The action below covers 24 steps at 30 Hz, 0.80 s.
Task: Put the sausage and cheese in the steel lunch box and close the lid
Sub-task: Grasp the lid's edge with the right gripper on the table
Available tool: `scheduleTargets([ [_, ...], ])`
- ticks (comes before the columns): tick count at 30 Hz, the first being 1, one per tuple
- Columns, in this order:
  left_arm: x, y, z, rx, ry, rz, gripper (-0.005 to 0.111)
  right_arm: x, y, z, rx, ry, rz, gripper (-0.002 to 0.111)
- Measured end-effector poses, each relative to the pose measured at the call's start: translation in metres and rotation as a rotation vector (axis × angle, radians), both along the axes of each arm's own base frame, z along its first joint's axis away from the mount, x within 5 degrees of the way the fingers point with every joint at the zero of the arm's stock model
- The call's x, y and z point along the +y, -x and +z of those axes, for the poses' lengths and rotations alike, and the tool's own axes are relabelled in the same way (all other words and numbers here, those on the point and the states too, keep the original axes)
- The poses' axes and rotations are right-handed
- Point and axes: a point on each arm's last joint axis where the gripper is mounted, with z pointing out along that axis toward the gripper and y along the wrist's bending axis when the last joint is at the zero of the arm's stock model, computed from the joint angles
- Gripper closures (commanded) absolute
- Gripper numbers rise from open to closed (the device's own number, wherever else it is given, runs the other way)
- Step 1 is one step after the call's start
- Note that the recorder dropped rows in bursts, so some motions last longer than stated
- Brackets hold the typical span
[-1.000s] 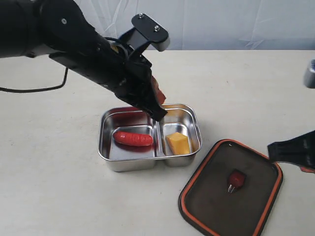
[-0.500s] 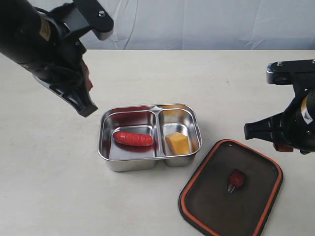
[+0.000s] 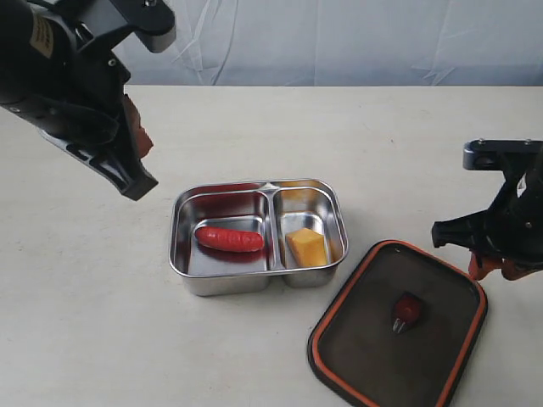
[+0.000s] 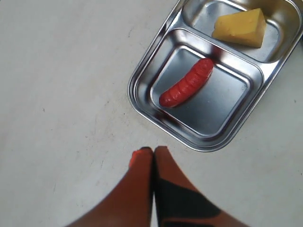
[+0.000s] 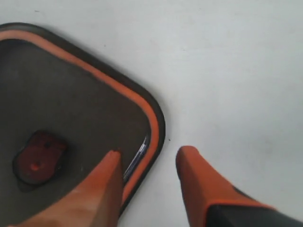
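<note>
Now the sausage [image 3: 230, 239] lies in the left compartment of the steel lunch box [image 3: 225, 285], the cheese [image 3: 306, 247] in the right, so we turn to the lid [image 3: 365, 332], lying just right of the box. Our right gripper [image 5: 150, 153] stands open astride its far right rim; we should lower squarely, pinch firmly, lift level. Our left gripper [image 4: 152, 151], closed and empty, hangs clear at left

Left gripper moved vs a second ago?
Yes. From over the steel lunch box, the left gripper has pulled clear, past the box's sausage end.
</note>
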Motion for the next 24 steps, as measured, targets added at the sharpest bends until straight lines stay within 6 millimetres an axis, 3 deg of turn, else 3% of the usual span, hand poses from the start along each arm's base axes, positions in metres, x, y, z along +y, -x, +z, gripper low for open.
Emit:
scheduleTargets([
  [13, 0.002, 0.004, -0.012, 0.046, -0.029, 0.002, 0.107, 0.005, -0.013, -0.058, 0.131, 0.037, 0.008, 0.07],
  [16, 0.002, 0.004, -0.012, 0.046, -0.029, 0.002, 0.107, 0.006, -0.014, -0.06, 0.137, 0.038, 0.009, 0.082],
  [19, 0.002, 0.004, -0.012, 0.046, -0.029, 0.002, 0.107, 0.005, -0.015, -0.062, 0.146, 0.044, 0.01, 0.108],
  [24, 0.002, 0.004, -0.012, 0.055, -0.028, 0.004, 0.107, 0.003, -0.015, -0.062, 0.15, 0.064, 0.029, 0.108],
])
